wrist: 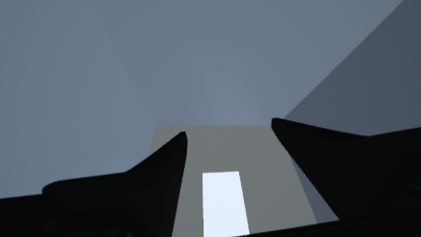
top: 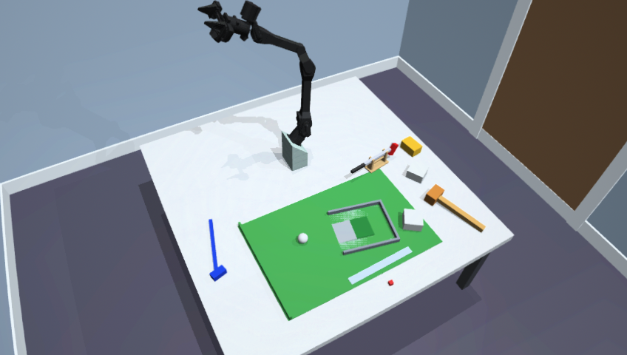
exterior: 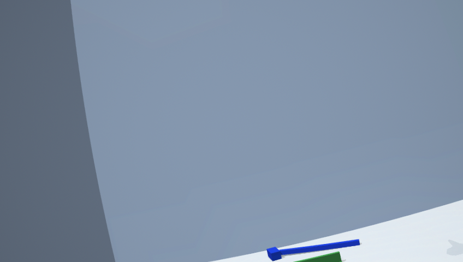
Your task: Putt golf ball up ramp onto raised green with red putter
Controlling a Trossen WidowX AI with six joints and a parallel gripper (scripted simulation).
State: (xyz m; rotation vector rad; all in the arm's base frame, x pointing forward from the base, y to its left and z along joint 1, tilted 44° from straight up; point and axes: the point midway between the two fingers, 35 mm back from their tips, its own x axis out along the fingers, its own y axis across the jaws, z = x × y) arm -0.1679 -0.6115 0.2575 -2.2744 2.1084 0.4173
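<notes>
The red putter (top: 392, 149) lies across a small wooden stand (top: 377, 166) at the mat's back right corner, its red head to the right and its black grip to the left. The white golf ball (top: 302, 237) is on the green mat (top: 281, 272), left of the grey ramp (top: 343, 231). The darker raised green (top: 362, 227) adjoins the ramp's right side, inside a three-sided grey rail (top: 390, 222). My gripper (top: 202, 16) (wrist: 228, 128) is open and empty, high above the table's back left, far from the putter and the ball.
A blue mallet (top: 213, 246) (exterior: 318, 247) lies left of the mat. A yellow block (top: 411, 146), a grey-white block (top: 415, 173) and an orange-headed mallet (top: 459, 212) lie at the right. A white block (top: 412, 220) and a pale strip (top: 380, 265) are on the mat; a red cube (top: 390, 282) is in front.
</notes>
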